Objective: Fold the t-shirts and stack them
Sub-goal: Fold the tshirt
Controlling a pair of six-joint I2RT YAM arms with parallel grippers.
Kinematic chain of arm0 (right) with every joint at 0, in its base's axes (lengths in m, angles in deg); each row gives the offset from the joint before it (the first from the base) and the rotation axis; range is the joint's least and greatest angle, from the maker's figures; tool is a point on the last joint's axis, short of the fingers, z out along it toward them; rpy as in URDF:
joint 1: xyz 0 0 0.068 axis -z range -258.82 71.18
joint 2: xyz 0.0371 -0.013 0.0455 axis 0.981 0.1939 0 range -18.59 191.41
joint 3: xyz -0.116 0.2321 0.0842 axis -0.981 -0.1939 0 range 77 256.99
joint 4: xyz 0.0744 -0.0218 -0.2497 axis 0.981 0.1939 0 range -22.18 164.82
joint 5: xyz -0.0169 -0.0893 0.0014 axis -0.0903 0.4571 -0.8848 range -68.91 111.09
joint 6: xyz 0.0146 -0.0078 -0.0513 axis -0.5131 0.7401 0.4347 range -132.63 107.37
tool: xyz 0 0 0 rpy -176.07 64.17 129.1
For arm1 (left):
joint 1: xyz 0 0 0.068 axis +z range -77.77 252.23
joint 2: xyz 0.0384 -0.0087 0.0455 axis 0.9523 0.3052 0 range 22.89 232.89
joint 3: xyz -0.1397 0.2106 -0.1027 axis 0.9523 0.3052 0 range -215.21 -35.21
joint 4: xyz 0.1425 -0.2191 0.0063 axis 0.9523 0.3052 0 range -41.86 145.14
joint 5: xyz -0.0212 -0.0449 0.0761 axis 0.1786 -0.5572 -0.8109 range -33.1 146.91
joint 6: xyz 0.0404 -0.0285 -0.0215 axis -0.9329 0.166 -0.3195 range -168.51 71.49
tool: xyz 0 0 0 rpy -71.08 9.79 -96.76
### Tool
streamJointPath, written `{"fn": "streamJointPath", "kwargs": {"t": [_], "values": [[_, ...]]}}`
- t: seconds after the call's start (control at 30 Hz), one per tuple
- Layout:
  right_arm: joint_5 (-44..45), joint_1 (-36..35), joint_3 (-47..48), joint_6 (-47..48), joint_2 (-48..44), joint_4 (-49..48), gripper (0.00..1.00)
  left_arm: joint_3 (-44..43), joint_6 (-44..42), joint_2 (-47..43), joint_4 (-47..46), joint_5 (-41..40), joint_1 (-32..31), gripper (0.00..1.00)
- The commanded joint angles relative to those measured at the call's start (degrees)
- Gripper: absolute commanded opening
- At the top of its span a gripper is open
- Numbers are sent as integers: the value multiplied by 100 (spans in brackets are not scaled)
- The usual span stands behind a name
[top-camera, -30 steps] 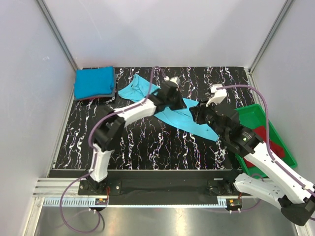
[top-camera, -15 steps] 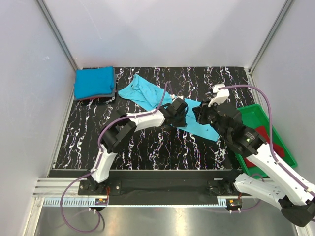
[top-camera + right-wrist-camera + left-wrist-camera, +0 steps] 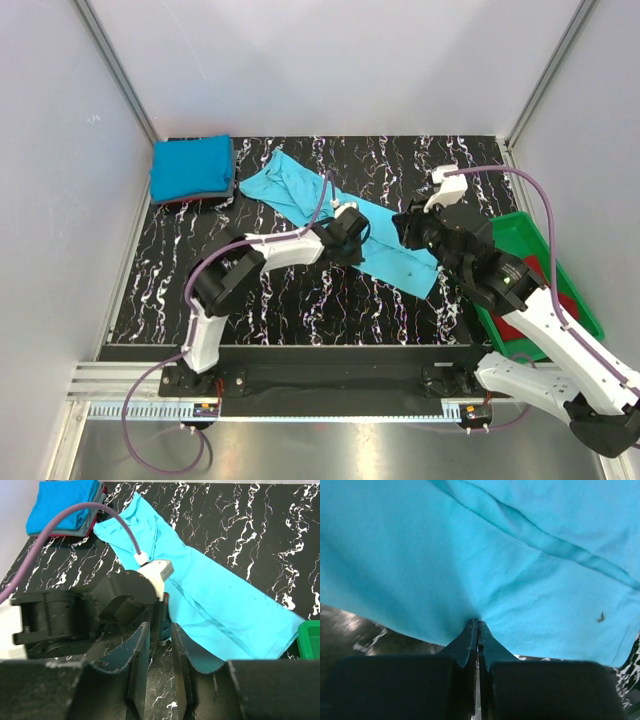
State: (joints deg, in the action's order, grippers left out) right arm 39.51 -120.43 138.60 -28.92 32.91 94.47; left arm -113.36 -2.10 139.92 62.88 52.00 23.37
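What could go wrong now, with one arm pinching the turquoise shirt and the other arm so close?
1. The left fingers pinch only an edge of the shirt. The cloth could slip out, or just one layer might lift, and the fold would come out crooked.
2. The right fingers hover open just beside the left arm's wrist. The two arms might bump if either one moves toward the other.

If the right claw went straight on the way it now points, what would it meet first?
Most likely the left claw, shut on the near edge of the turquoise t-shirt right ahead. Depth is unclear, so it might touch the cloth first.
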Motion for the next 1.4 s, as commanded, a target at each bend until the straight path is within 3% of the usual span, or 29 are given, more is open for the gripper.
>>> {"fn": "streamJointPath", "kwargs": {"t": [0.0, 0.27, 0.53, 0.57, 0.63, 0.73, 0.83, 0.97, 1.17, 1.37], "values": [[48, 30, 326, -14, 105, 41, 31, 405, -97, -356, 354, -441, 61, 0], [-118, 82, 247, -242, 763, 261, 31, 1801, -141, -1524, 661, -660, 79, 0], [-1760, 706, 141, -743, 2125, 1043, 36, 3401, 26, -3430, 1057, -582, 622, 0], [-1832, 715, 107, -744, 2431, 1070, 36, 3438, -18, -3581, 1074, -503, 702, 2], [-2383, 715, -68, -735, 2627, 1061, 46, 3342, -132, -3966, 1179, -415, 938, 18], [-2737, 715, -349, -726, 2891, 1026, 51, 2904, -457, -4188, 1320, -266, 1429, 29], [-2589, 724, -613, -822, 3006, 1043, 53, 2334, -870, -3910, 1321, -134, 2125, 32], [-2299, 925, -817, -954, 3014, 1087, 54, 1445, -1335, -3039, 1303, -142, 2820, 28], [-2509, 1233, -817, -937, 3488, 1263, 54, -207, -1732, -1334, 1259, -520, 3198, 23], [-2352, 1436, -948, -1069, 3542, 1500, 53, -1491, -1723, 108, 1286, -143, 3559, 20]]}}
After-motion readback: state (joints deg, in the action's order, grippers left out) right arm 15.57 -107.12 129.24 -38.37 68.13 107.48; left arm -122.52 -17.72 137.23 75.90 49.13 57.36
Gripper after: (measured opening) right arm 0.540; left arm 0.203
